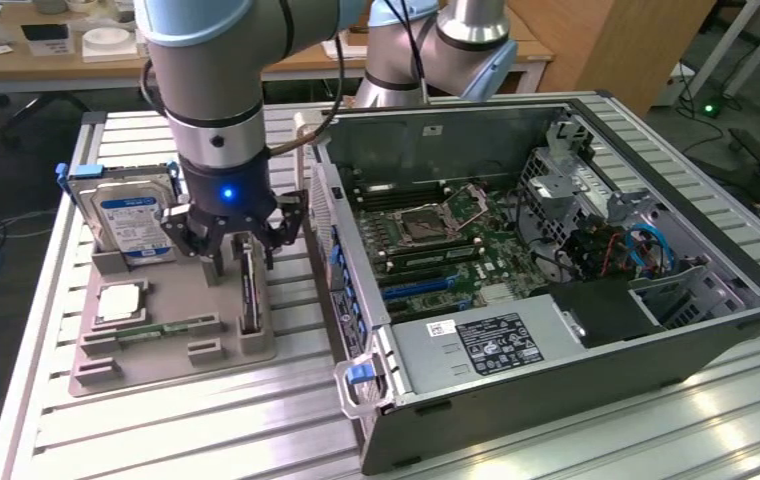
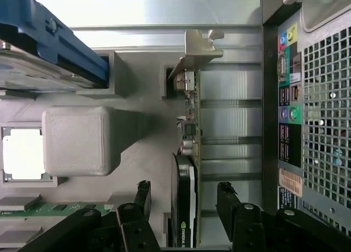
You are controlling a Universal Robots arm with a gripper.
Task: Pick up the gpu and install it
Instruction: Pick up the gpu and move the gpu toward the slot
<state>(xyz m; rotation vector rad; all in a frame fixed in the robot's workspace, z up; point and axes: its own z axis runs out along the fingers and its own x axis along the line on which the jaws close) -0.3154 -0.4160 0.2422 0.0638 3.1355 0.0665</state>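
While your gripper (image 1: 249,262) hung low over the grey holder (image 1: 167,355), its fingers (image 2: 143,200) were spread apart, one on each side of the gpu (image 1: 249,300), and neither touched it. You could see the card standing on edge in the holder's slot, just beside the open computer case (image 1: 554,250) and not yet installed. The hard drive (image 1: 133,220) stood upright in the holder on the exterior view's left.
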